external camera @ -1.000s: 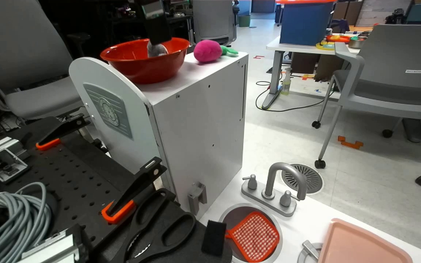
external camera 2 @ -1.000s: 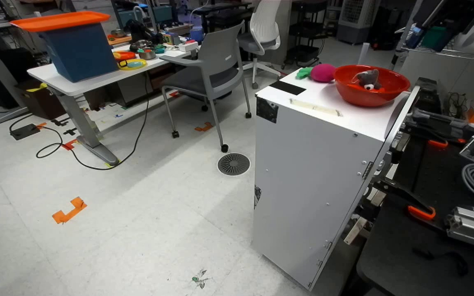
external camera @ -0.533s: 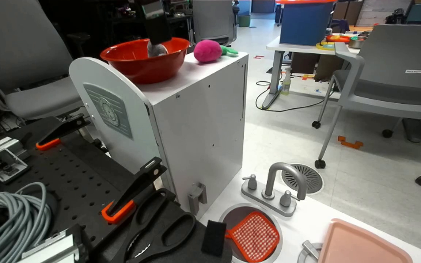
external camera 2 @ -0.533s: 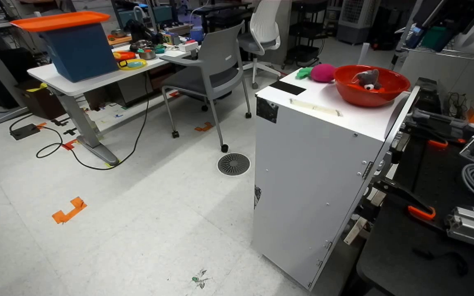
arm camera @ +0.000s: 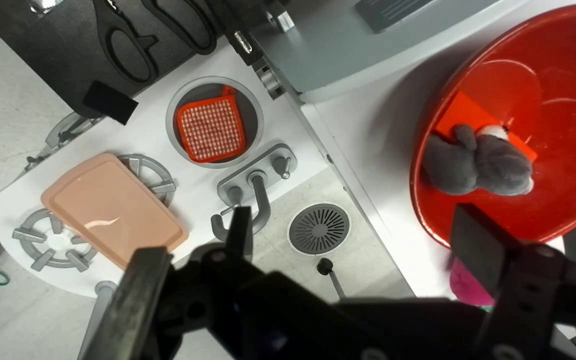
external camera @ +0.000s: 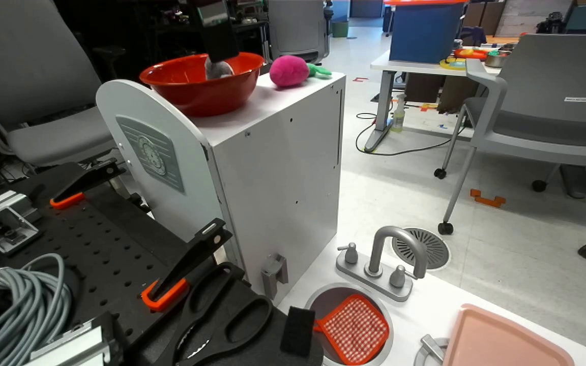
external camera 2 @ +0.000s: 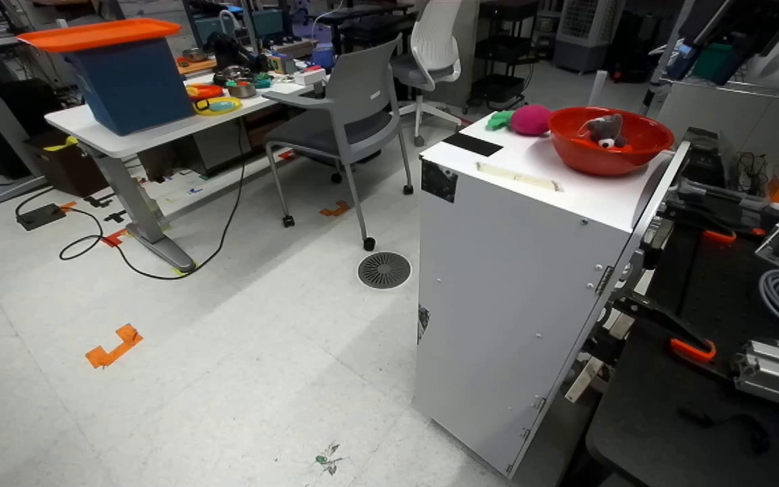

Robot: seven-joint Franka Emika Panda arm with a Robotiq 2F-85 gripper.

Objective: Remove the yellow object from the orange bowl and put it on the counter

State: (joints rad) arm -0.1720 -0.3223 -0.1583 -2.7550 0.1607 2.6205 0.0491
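Orange bowl [arm camera: 568, 75] and contents looked just as they had a second earlier; in both exterior views the bowl stood upright on the white bench [external camera 2: 596, 199], its place unchanged, and in the wrist view it filled the edge from two to four o'clock; inside it, toward the bowl's own eight o'clock in that view, lay a grey plush toy [arm camera: 450, 167] overlapping a flat orange piece [arm camera: 468, 111]; where the yellow object lay I could not tell. The pink ball [external camera: 289, 71], with its green tuft [external camera: 318, 70], rested on the bench just beside the bowl, at the bowl's three o'clock in an exterior view, and had not shifted either; the grey plush showed inside the bowl in that same view, matching the earlier frames, though whether any part of the gripper hung across the bowl there I could not tell; the fingers [arm camera: 485, 250] stood wide apart in the wrist view, near four and eight o'clock. At ten o'clock there was the sink [arm camera: 252, 112], with a red checked pad [arm camera: 210, 129] in it; a peach tray [arm camera: 123, 210] lay at nine.
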